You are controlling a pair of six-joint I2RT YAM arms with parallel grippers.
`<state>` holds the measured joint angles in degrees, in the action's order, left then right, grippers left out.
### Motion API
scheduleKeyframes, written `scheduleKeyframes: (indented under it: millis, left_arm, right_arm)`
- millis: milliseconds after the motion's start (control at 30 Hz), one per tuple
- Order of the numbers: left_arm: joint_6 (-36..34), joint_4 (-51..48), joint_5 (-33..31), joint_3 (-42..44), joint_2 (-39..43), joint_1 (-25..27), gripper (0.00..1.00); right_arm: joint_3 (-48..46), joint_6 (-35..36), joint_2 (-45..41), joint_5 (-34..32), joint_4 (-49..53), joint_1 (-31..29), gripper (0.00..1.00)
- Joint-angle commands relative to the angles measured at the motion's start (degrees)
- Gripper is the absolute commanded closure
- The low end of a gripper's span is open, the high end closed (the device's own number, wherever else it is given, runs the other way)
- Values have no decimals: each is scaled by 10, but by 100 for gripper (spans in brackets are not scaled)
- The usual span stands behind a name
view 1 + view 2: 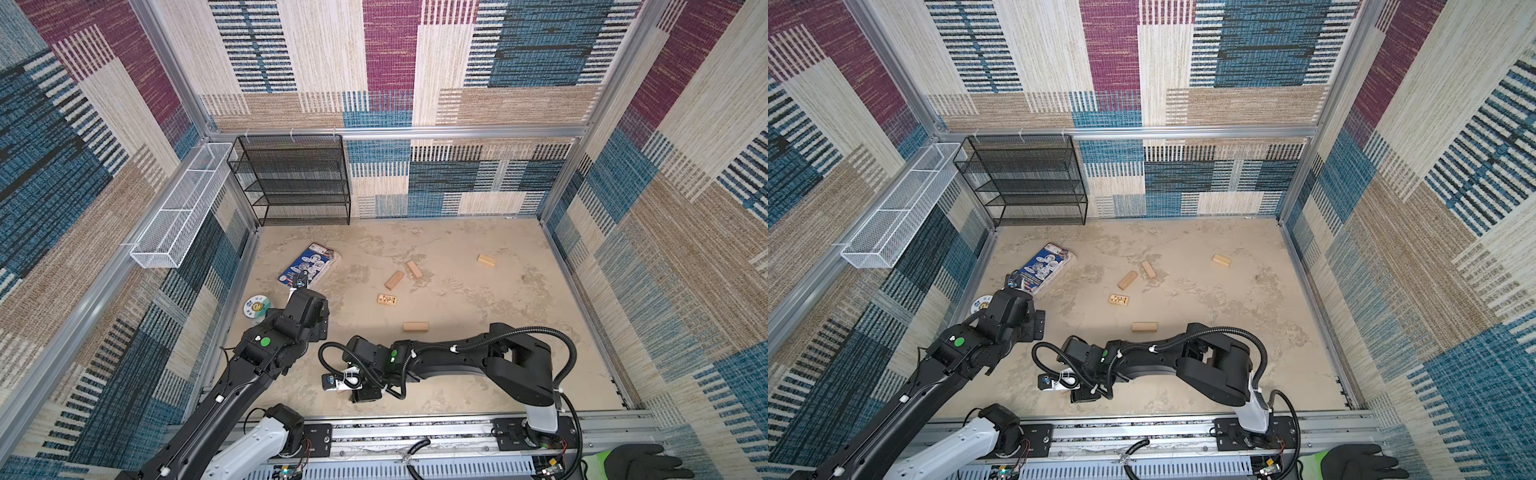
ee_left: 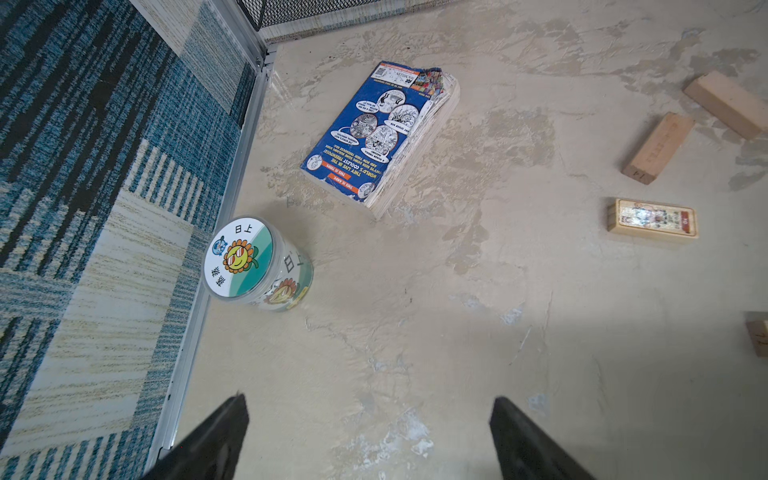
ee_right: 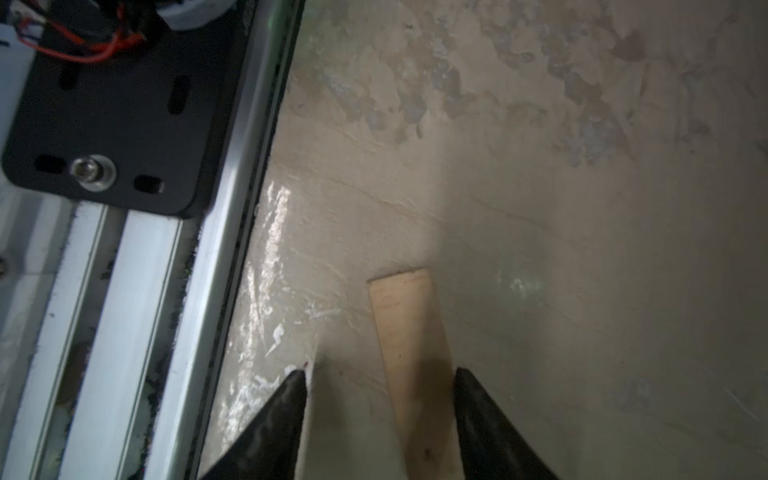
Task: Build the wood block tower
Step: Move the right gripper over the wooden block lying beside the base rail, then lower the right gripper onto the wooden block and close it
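Note:
Several pale wood blocks lie apart on the beige floor in both top views: two near each other (image 1: 394, 280) (image 1: 414, 269), one far right (image 1: 486, 260), one with dark printed marks (image 1: 386, 299) (image 2: 652, 218), one nearer the arms (image 1: 415, 327). Low by the front rail, my right gripper (image 3: 380, 374) is open around another wood block (image 3: 409, 332). That block lies flat and touches one finger (image 3: 478, 407), with a gap to the other. My left gripper (image 2: 370, 411) hangs open and empty over bare floor near the jar. The tower is out of view.
A blue printed packet (image 1: 309, 266) and a round labelled jar (image 2: 257, 262) lie at the left wall. A black mesh shelf (image 1: 295, 178) and white wire basket (image 1: 183, 208) stand at the back left. The metal rail (image 3: 145, 291) runs beside the right gripper. A gloved hand (image 1: 636, 461) rests outside.

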<state>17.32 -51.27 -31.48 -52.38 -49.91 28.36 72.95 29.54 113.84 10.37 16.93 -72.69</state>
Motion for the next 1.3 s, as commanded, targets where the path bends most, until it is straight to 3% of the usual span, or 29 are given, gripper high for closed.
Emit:
scheduleKeyframes:
  millis: [0,233,633,767,1267]
  left_arm:
    - [9,-1,-5,-3,2,-1,4]
    - [9,-1,-5,-3,3,-1,4]
    - [9,-1,-4,-2,3,-2,4]
    - [9,-1,-4,-2,4,-1,4]
    - [10,-1,-2,-3,3,-5,4]
  right_arm:
    - [7,10,9,8,24,0,41]
    - [15,9,17,16,53,-1,50]
    - [25,-3,2,13,65,-1,49]
    - [10,-9,-23,21,40,-4,58]
    - [-7,-13,-31,-54,8,-14,60]
